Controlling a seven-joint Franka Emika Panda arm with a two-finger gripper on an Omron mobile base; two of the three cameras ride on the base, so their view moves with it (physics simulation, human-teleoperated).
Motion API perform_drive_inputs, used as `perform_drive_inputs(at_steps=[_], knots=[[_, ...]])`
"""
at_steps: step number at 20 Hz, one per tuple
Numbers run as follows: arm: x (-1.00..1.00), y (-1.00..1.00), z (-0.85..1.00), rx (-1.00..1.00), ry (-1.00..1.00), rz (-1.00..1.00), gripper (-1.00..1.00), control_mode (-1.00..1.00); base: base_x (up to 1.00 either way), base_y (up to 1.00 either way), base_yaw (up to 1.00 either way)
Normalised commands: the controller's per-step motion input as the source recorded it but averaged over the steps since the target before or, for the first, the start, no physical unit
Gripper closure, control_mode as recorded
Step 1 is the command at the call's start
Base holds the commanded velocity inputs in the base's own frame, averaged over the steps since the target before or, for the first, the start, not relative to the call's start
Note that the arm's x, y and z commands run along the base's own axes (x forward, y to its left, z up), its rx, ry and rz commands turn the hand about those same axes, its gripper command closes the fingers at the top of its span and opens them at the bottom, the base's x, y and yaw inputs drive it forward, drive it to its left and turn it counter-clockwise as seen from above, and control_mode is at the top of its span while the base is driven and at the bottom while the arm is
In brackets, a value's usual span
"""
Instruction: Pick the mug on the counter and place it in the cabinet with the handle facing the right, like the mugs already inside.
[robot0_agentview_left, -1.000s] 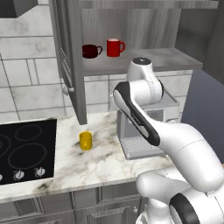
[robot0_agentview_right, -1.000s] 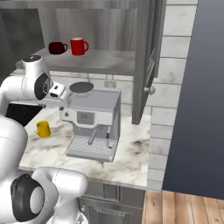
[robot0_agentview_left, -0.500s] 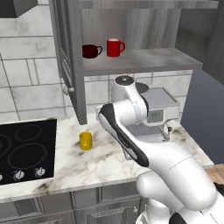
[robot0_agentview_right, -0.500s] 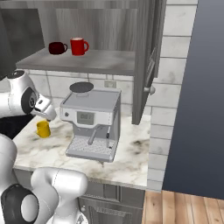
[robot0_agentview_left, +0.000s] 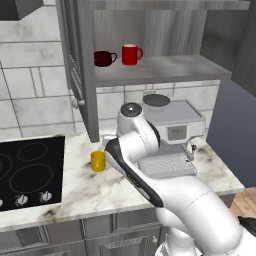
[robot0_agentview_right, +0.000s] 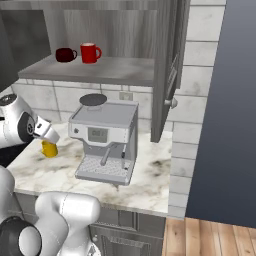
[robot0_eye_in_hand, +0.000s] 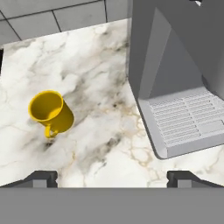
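Observation:
The yellow mug stands upright on the white marble counter, and its loop handle points toward the bottom of the hand view. My gripper hovers above the counter, open, with nothing between its fingertips; the mug lies ahead and to the left of it. From the left base, the mug sits just left of my arm. In the right base view the hand partly covers the mug. The grey cabinet stands open above.
A red mug and a dark maroon mug sit on the cabinet shelf. A grey coffee machine stands right of the yellow mug, close to my hand. The black cooktop lies to the left. The open door hangs above the mug.
My arm has swung left and down from in front of the coffee machine, which brought the hand over the counter near the yellow mug. The mug has not moved.

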Motion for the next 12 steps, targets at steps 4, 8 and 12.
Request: perform_drive_inputs(at_steps=[4, 8, 12], knots=[[0.24, 0.27, -0.14, 0.00, 0.03, 0.02, -1.00, -1.00, 0.00, 0.00, 0.00], [0.27, 0.31, -0.30, 0.00, 0.03, 0.08, -1.00, -1.00, 0.00, 0.00, 0.00], [0.22, 0.37, -0.45, 0.00, 0.03, 0.09, -1.00, -1.00, 0.00, 0.00, 0.00]])
